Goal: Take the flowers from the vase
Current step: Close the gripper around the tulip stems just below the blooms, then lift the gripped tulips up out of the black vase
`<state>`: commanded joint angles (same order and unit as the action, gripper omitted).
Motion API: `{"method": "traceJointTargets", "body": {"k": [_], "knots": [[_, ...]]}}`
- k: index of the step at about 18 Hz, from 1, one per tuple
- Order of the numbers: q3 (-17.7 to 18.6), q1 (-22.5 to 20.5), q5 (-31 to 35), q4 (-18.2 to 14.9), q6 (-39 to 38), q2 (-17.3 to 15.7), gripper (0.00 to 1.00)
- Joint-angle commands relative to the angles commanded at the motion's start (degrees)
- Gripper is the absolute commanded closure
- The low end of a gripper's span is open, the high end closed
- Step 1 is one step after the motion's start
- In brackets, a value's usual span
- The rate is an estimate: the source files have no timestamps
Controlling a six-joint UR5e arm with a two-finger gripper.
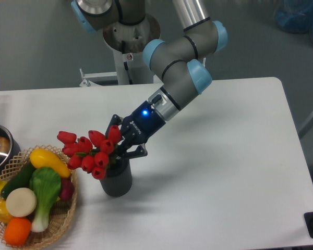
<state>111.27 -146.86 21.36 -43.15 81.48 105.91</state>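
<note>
Grasp step: the gripper (121, 147) is pinching its fingers onto the flowers (89, 150) at the vase (118, 179) mouth; next, lifting toward 12 o'clock to be clearing the rim.

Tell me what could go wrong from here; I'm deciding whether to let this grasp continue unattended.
1. The gripper is closed on the flowers right at the rim of the vase; a lift may drag or tip the vase if the stems bind.
2. The grip sits at the bunch's edge, with the buds leaning left, so stems could slip out.
3. The buds overhang toward the wicker basket; a sideways swing might knock the toy vegetables.
</note>
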Motion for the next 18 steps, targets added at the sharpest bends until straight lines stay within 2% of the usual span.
{"method": "traceJointTargets", "body": {"k": [6,12,18], "knots": [[-1.5,-0.6,-2.1,-0.1,-4.9,-2.3,0.72],[-1.7,-0.8,-4.8,-0.1,-11.1,-6.5,0.72],[-5.5,-1.1,-8.5,-0.1,-16.1,-6.9,0.72]]}}
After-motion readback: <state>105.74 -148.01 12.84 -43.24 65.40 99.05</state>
